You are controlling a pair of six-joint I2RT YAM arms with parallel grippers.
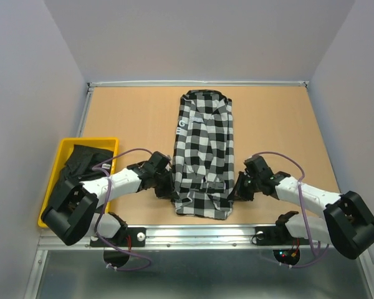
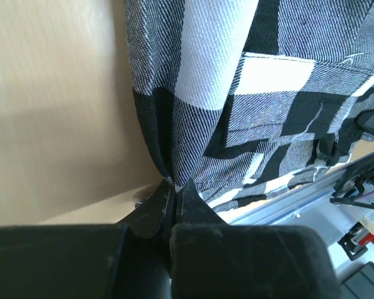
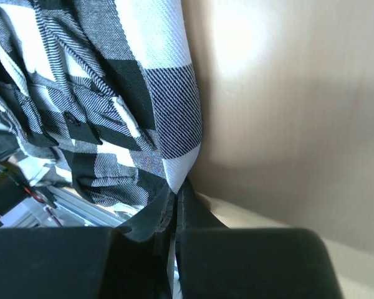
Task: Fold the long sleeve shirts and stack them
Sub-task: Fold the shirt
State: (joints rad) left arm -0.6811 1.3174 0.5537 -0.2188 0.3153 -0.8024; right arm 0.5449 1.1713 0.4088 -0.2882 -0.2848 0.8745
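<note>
The black-and-white check shirt [image 1: 202,156] lies lengthwise in the middle of the table, folded into a long narrow strip, collar at the far end. My left gripper [image 1: 166,185] is shut on the check shirt's left edge near its near end; the cloth [image 2: 206,93] runs up from the closed jaws in the left wrist view. My right gripper [image 1: 237,189] is shut on the shirt's right edge near the near end; the cloth [image 3: 112,93] shows in the right wrist view. The plain black shirt [image 1: 82,161] lies crumpled in the yellow bin.
A yellow bin [image 1: 62,163] stands at the table's left edge. A metal rail [image 1: 193,232] runs along the near edge, just below the shirt's hem. White walls enclose the table on three sides.
</note>
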